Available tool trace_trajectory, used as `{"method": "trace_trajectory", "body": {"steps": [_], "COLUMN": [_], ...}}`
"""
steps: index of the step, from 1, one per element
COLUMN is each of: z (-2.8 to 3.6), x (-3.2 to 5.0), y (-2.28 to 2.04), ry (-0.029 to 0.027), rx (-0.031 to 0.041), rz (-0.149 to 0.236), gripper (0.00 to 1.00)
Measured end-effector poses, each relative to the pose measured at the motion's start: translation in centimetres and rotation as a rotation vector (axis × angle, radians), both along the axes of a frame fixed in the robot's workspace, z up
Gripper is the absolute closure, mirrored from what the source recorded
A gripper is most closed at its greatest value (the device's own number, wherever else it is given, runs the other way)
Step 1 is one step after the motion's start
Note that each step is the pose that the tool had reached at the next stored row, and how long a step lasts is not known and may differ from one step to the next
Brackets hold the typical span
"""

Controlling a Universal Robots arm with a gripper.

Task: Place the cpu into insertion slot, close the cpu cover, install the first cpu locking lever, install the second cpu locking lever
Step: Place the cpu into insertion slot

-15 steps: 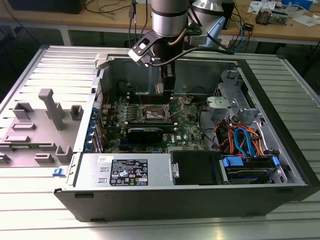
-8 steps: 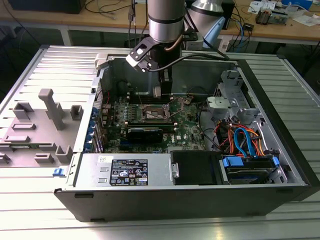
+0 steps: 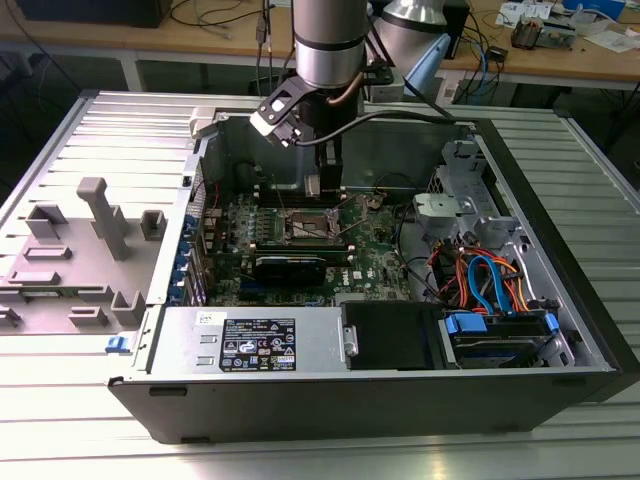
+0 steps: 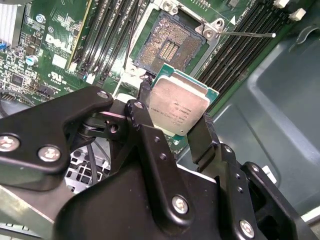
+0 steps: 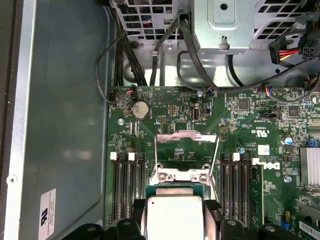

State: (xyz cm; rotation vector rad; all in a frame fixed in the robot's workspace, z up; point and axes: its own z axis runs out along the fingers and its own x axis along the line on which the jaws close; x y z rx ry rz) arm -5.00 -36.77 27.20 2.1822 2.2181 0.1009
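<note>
My pincer (image 4: 173, 114) grips the cpu (image 5: 173, 216) by two edges above the bare slot (image 4: 167, 47) inside the case (image 3: 380, 400), cover (image 5: 187, 136) raised.

Ribbed metal table (image 3: 120, 125) carries an open desktop computer case (image 3: 330, 405) lying on its side. Grey plastic fixture (image 3: 70, 260) sits just beside it, toward the exterior view's left.

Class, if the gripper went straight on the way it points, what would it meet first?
Probably the slot, lying open beyond the cpu that the gripper holds, though depth is unclear.
</note>
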Motion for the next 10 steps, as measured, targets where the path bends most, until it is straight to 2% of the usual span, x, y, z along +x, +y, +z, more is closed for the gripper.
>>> {"method": "trace_trajectory", "body": {"steps": [7,10], "z": [-0.13,-0.67], "x": [0.01,0.00], "y": [0.01,0.00], "ry": [-0.0004,-0.0009], "rx": [0.0002,-0.0003], "rz": [0.000,0.000], "gripper": [0.45,0.45]}}
